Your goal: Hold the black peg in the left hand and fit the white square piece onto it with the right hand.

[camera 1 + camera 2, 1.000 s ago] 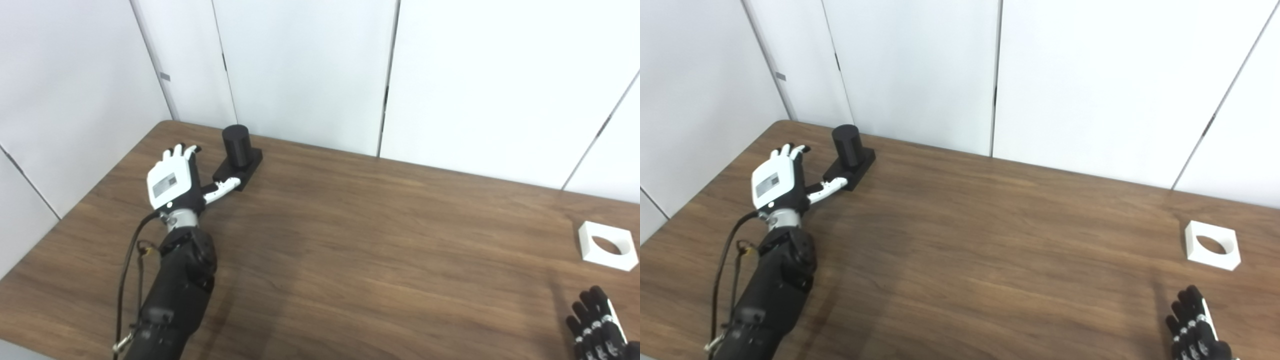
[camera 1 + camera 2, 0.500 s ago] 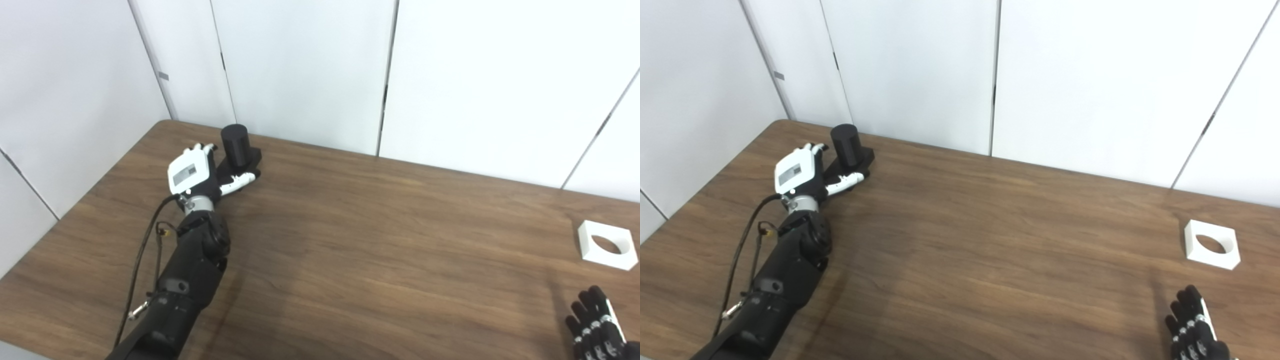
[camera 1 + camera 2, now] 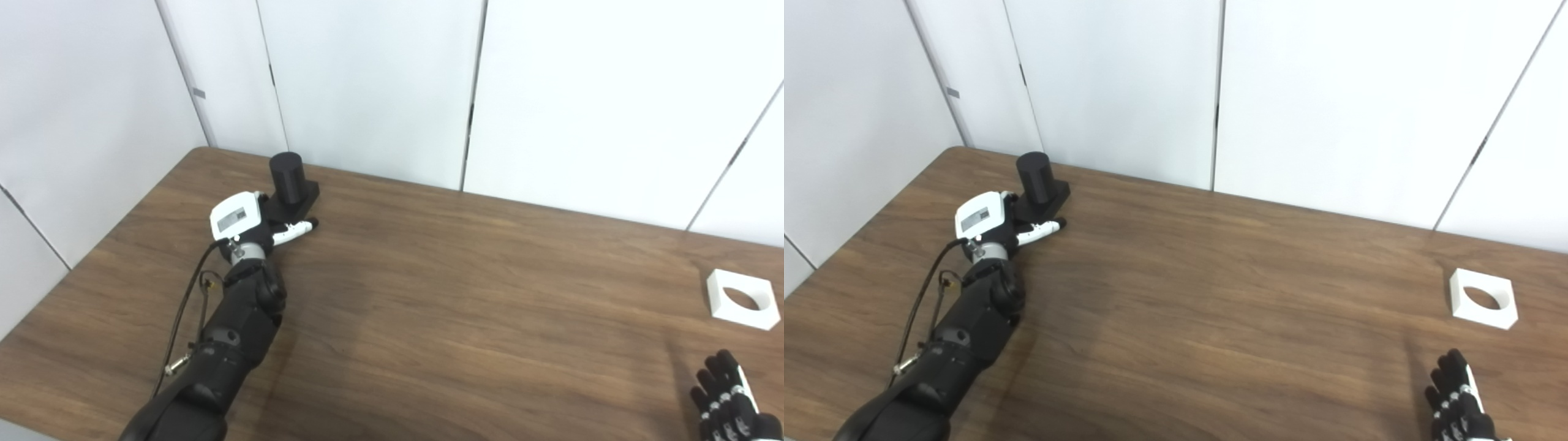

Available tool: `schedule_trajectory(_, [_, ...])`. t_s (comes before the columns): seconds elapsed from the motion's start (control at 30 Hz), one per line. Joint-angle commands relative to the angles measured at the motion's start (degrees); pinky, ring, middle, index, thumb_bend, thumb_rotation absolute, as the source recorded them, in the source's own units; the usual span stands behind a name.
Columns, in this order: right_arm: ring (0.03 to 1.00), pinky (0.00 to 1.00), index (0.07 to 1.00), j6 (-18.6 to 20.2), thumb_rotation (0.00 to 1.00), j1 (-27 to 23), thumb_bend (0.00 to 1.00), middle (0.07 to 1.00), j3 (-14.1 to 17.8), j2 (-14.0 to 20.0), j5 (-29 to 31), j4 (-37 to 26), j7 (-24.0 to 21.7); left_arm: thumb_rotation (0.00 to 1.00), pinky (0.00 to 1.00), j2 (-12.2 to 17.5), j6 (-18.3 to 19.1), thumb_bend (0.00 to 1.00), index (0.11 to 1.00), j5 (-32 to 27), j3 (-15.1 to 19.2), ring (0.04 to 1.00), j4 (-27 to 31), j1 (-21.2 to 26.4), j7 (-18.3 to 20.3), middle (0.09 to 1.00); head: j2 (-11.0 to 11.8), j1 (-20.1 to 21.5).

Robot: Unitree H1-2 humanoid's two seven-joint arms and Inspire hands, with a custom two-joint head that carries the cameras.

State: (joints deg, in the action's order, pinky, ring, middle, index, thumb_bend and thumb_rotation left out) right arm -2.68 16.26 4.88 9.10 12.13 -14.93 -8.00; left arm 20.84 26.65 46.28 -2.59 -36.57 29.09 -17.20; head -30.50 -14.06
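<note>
The black peg (image 3: 287, 177) stands upright on its black square base (image 3: 308, 193) at the table's far left corner. My left hand (image 3: 236, 219) rests against the near-left side of that base. Its thumb (image 3: 294, 229) stretches out along the base's front edge, and its other fingers are hidden behind the white back of the hand, so no grip on the peg shows. The white square piece (image 3: 1483, 298), with a round hole, lies flat at the far right. My right hand (image 3: 1456, 398) sits open at the bottom right corner, below the piece and apart from it.
The brown wooden table (image 3: 459, 294) spans the view, with its left edge and far edge close to the peg. White wall panels (image 3: 367, 86) stand right behind the table. A black cable (image 3: 184, 306) loops beside my left forearm.
My left hand has moved forward and right, from beside the base to against it, tipping over so its fingers drop out of sight. My right hand and the white piece stay put.
</note>
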Motion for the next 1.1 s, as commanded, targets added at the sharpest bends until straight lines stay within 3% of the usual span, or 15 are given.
schedule_trajectory(0.0, [1.0,1.0,1.0,0.0,1.0,0.1,0.69,1.0,-0.5,0.0,0.2,-1.2,-0.5,0.74,0.9,1.7,0.3,0.94,0.836,3.4,0.0,0.923,-1.1,3.5,-1.9,0.917,0.0,0.0])
schedule_trajectory(0.3, [1.0,1.0,1.0,-0.2,1.0,0.1,0.68,1.0,-0.6,0.3,0.4,-0.9,-0.8,0.66,0.87,1.2,0.3,0.93,0.784,7.6,0.0,0.896,-3.3,3.7,-4.7,0.878,-0.2,0.1])
schedule_trajectory(0.43, [1.0,1.0,1.0,-0.1,1.0,0.1,0.68,1.0,-0.7,0.4,0.5,-1.0,-0.9,0.43,0.81,1.1,-0.4,0.79,0.631,4.8,-0.6,0.825,-3.6,3.7,-10.0,0.783,-0.3,0.2])
schedule_trajectory(0.47, [1.0,1.0,1.0,-0.1,1.0,0.1,0.67,1.0,-0.7,0.5,0.4,-1.1,-0.9,0.33,0.8,1.0,-1.2,0.73,0.576,3.6,-0.4,0.81,-3.8,3.6,-11.7,0.76,-0.3,0.2])
schedule_trajectory(0.5, [1.0,1.0,1.0,0.0,1.0,0.2,0.67,1.0,-0.8,0.5,0.3,-1.2,-0.9,0.18,0.8,0.9,-2.3,0.61,0.521,2.3,0.0,0.8,-3.6,3.4,-13.0,0.739,-0.3,0.3])
schedule_trajectory(0.57, [1.0,1.0,1.0,0.0,1.0,0.1,0.67,1.0,-0.8,0.6,0.2,-1.3,-0.8,0.09,0.78,0.9,-3.8,0.54,0.491,0.0,0.4,0.785,-3.1,3.1,-14.6,0.713,-0.4,0.4])
schedule_trajectory(0.77, [1.0,1.0,1.0,0.2,1.0,0.0,0.68,1.0,-0.8,0.6,0.0,-1.3,-0.6,0.04,0.71,1.3,-5.5,0.52,0.478,-3.2,-0.4,0.737,-2.0,2.1,-16.6,0.66,-0.6,0.5])
schedule_trajectory(1.07, [1.0,1.0,1.0,0.1,1.0,-0.1,0.66,1.0,-0.9,0.6,0.5,-1.2,-0.8,0.04,0.67,1.8,-5.8,0.52,0.479,-5.9,-1.1,0.736,1.1,0.4,-15.1,0.668,-0.9,0.9])
